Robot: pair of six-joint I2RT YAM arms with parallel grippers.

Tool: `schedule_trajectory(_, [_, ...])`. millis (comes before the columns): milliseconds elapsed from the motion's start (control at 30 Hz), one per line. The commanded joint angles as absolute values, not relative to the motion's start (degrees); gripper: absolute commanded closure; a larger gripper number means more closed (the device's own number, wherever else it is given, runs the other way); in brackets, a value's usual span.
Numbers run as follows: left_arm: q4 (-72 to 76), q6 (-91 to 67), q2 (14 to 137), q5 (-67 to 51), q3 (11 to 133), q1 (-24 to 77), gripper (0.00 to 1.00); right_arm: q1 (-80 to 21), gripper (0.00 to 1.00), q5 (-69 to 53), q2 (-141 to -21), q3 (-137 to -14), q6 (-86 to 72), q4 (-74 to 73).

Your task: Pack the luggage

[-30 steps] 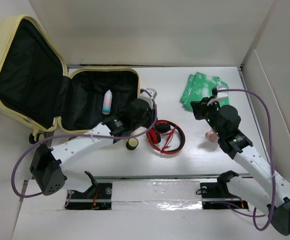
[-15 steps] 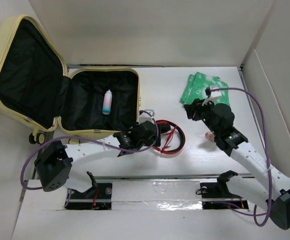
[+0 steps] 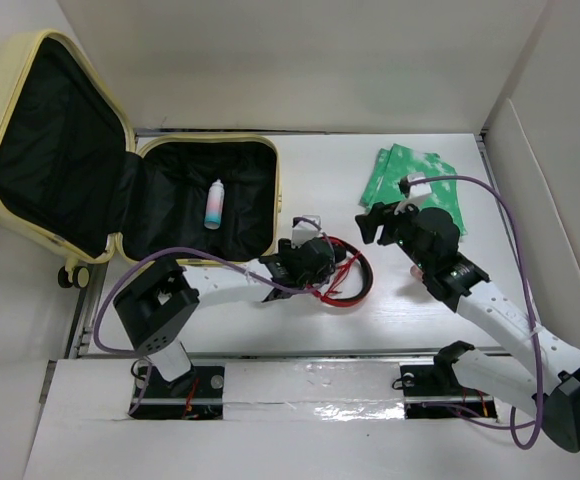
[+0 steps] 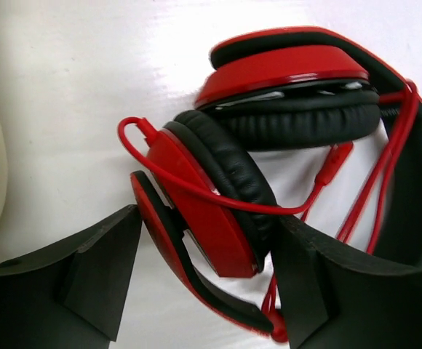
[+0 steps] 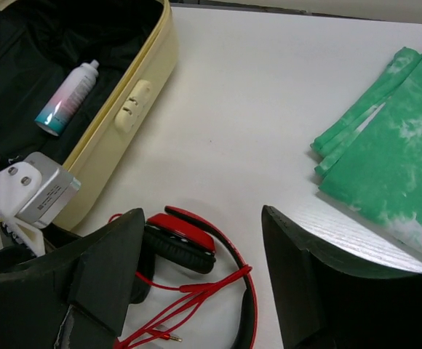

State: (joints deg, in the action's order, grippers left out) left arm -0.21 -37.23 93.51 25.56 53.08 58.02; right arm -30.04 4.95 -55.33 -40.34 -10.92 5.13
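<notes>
The luggage (image 3: 276,190), pale yellow with black lining, lies open at the left, and a spray bottle (image 3: 214,204) rests inside it. Red headphones (image 3: 345,272) sit on the table right of it. My left gripper (image 3: 315,252) is down over them. In the left wrist view it (image 4: 209,218) stands open, its fingers either side of one red earcup (image 4: 204,211). My right gripper (image 3: 375,222) hangs open above the table just right of the headphones (image 5: 189,243), with nothing between its fingers (image 5: 116,254). The luggage (image 5: 134,109) and bottle (image 5: 69,96) also show in the right wrist view.
A folded green-and-white cloth (image 3: 410,175) lies at the back right, also seen in the right wrist view as the cloth (image 5: 393,145). A small pink thing (image 3: 417,270) peeks out beside the right arm. The headphones' red cable (image 5: 189,305) lies bundled across the headband.
My left gripper has moved down onto the headphones and opened. My right gripper has moved left toward the headphones and opened too.
</notes>
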Motion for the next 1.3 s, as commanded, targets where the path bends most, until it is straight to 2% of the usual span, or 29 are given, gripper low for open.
schedule_trajectory(0, [1.3,-36.3,95.6,33.8,55.9,57.8,0.38,-30.8,0.28,5.4,-55.1,-42.5,-10.1,7.3])
schedule_trajectory(100, [1.6,-35.7,98.8,40.1,56.9,58.7,0.38,-30.8,0.24,5.2,-55.1,-42.4,-10.1,7.3])
schedule_trajectory(167, [2.4,-34.8,101.2,40.3,58.2,58.7,0.43,-30.8,0.24,5.2,-55.0,-42.4,-10.1,7.4])
schedule_trajectory(200, [3.0,-34.3,101.6,40.3,58.4,58.7,0.61,-30.8,0.24,5.4,-54.9,-42.3,-10.0,7.3])
schedule_trajectory(267, [3.9,-33.2,102.0,39.9,59.1,58.2,0.74,-30.8,0.24,5.4,-54.5,-42.2,-10.0,7.4])
schedule_trajectory(300, [4.0,-33.0,101.8,39.6,59.2,58.2,0.86,-30.8,0.24,5.7,-54.4,-42.1,-10.0,7.4])
schedule_trajectory(400, [4.0,-32.0,99.0,37.7,60.0,58.2,0.98,-30.8,0.25,6.1,-54.1,-42.0,-9.9,7.6])
schedule_trajectory(633, [3.8,-29.9,81.7,34.5,61.0,58.2,1.00,-30.8,0.25,6.0,-54.1,-42.1,-9.8,7.5])
schedule_trajectory(800, [8.6,-28.9,71.6,34.2,60.4,52.0,0.94,-31.3,0.25,6.1,-53.4,-42.0,-9.9,7.4])
schedule_trajectory(933, [9.8,-30.5,68.1,32.8,60.0,40.5,0.92,-31.3,0.25,6.2,-52.9,-41.7,-10.0,7.5])
schedule_trajectory(1100, [12.0,-38.1,66.1,31.4,54.7,21.0,0.87,-31.3,0.25,6.9,-52.6,-41.7,-9.9,7.4])
schedule_trajectory(1267, [13.5,-40.8,69.7,25.2,52.0,7.9,0.88,-31.3,0.26,7.6,-51.5,-41.4,-9.8,7.5])
